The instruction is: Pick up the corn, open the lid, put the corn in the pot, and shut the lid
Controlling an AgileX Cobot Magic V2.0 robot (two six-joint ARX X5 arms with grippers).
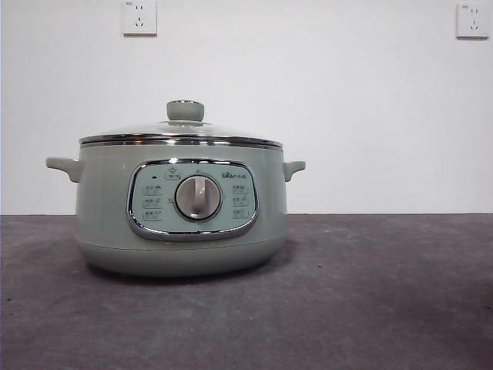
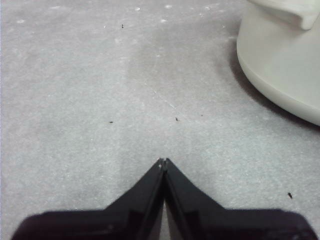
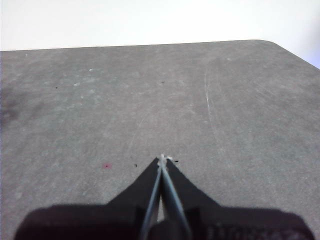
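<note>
Pot: we see the pot (image 1: 181, 220) standing on the grey table (image 1: 385, 308), left of centre in the front view, its control panel (image 1: 192, 199) and silver dial (image 1: 198, 197) facing us.
Lid: the lid (image 1: 181, 132) sits closed on the pot's rim, its knob (image 1: 186, 110) upright.
Corn: we find it in none of the 3 views.
Left gripper: our left gripper (image 2: 163, 161) has its 2 jaws pressed together, holding nothing, above bare table near the pot's base (image 2: 280, 65).
Right gripper: our right gripper (image 3: 162, 158) also has its jaws closed and empty, over bare table.
Wall: 2 sockets (image 1: 139, 17) sit high on the white wall.
</note>
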